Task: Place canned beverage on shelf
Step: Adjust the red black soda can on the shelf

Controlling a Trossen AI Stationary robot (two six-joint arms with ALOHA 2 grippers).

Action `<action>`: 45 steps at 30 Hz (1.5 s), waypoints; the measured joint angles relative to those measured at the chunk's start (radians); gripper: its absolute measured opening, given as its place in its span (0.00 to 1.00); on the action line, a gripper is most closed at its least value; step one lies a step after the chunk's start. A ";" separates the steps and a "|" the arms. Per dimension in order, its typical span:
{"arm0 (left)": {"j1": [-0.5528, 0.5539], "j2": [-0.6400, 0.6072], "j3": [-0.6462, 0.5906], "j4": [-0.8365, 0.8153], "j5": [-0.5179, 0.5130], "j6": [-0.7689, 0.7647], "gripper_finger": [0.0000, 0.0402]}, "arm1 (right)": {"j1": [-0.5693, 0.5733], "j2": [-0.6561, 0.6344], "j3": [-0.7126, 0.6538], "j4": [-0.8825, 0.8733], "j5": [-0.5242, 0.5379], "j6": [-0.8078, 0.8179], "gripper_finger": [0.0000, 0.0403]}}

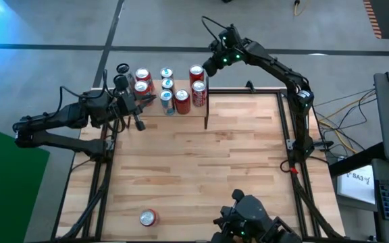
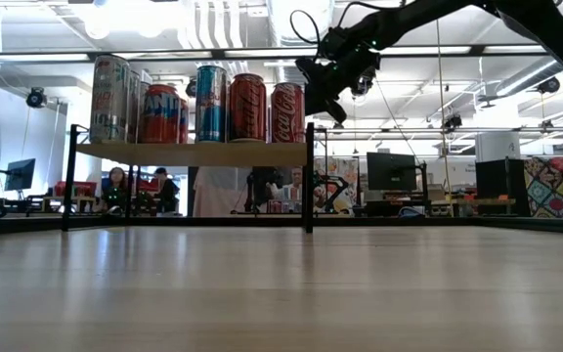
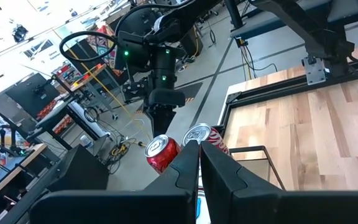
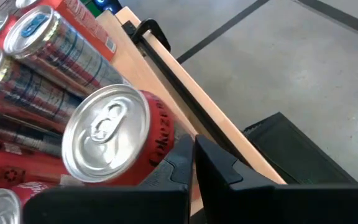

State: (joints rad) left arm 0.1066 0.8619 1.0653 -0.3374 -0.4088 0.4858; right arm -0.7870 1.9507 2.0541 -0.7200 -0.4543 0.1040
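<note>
Several cans [image 1: 167, 91] stand upright on the shelf [image 2: 194, 154] at the table's far left. My right gripper [image 1: 211, 67] is shut, slants down from the far right and hovers beside the red can [image 4: 114, 140] at the shelf's far right corner. My left gripper [image 1: 147, 101] is shut and held high at the shelf's left end, pointing toward the cans and touching nothing. Another red can [image 1: 148, 217] stands upright on the tabletop near the front edge. My right gripper's shut fingers [image 4: 173, 163] lie right beside the red can's side wall [image 4: 157, 146], just below its top rim, coming from the far right and slanting down. Whether they touch the can I cannot tell. The can stands upright on the shelf.
Black frame rails [image 1: 289, 135] run along the table's edges. A dark device [image 1: 248, 219] sits at the near edge on the right. The wooden tabletop [image 1: 201, 169] between the shelf and the near edge holds only the upright can.
</note>
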 joint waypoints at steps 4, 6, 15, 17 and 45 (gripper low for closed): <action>0.000 0.000 0.000 0.000 0.000 0.000 0.00 | 0.010 0.000 0.000 0.000 0.001 0.001 0.02; 0.000 0.000 0.000 0.000 0.000 0.000 0.00 | 0.015 0.000 0.000 0.000 0.001 0.001 0.02; 0.000 0.000 0.000 0.000 0.000 0.000 0.00 | 0.039 0.000 -0.001 0.016 0.001 0.008 0.02; 0.000 0.000 0.000 0.000 0.000 0.000 0.00 | 0.042 0.000 -0.001 0.028 0.002 0.008 0.02; 0.000 0.000 0.000 -0.004 0.000 0.000 0.00 | 0.016 -0.009 -0.002 0.039 -0.069 -0.015 0.02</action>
State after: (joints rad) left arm 0.1065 0.8623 1.0653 -0.3411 -0.4084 0.4855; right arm -0.7714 1.9421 2.0521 -0.6815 -0.5229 0.0894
